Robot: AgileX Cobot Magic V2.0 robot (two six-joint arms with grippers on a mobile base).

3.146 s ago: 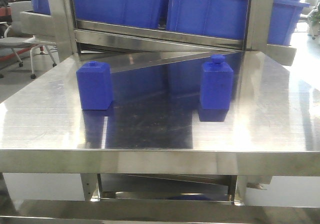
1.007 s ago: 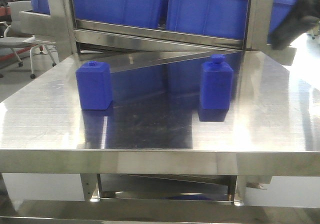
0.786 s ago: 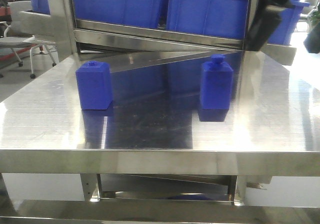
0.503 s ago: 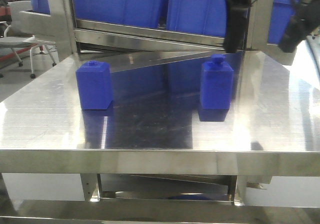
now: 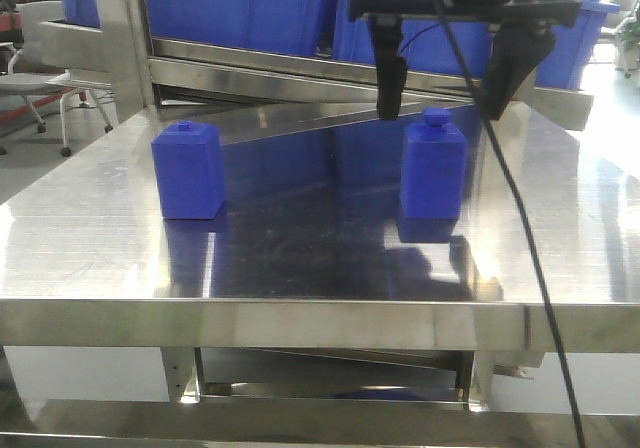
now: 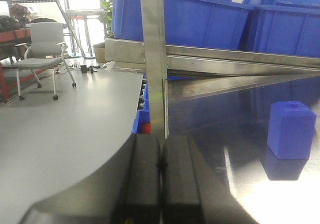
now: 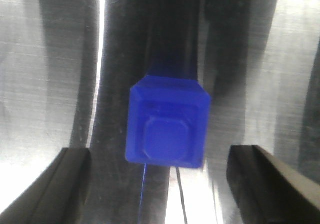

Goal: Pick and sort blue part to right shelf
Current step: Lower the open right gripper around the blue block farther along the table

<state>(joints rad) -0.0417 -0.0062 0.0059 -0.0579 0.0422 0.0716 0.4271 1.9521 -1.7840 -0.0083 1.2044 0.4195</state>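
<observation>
Two blue block parts with a knob on top stand on the steel table (image 5: 300, 268): one at the left (image 5: 188, 170), one at the right (image 5: 433, 166). My right gripper (image 5: 443, 93) hangs open just above the right part, one finger on each side of its knob. In the right wrist view that part (image 7: 168, 126) sits between the wide-open fingers (image 7: 60, 184), seen from above and untouched. My left gripper (image 6: 161, 166) is shut and empty, held level above table height, pointing forward; the left part (image 6: 291, 130) shows far to its right.
Blue bins (image 5: 410, 18) fill the steel shelf rack (image 5: 300, 68) behind the table, with upright posts (image 5: 122, 38) at both sides. An office chair (image 6: 42, 54) stands on the floor to the left. A cable (image 5: 520, 228) hangs from the right arm.
The right arm has swung in from the upper right, moved left and come down over the right blue part with its fingers open. Both parts have stayed in place.
</observation>
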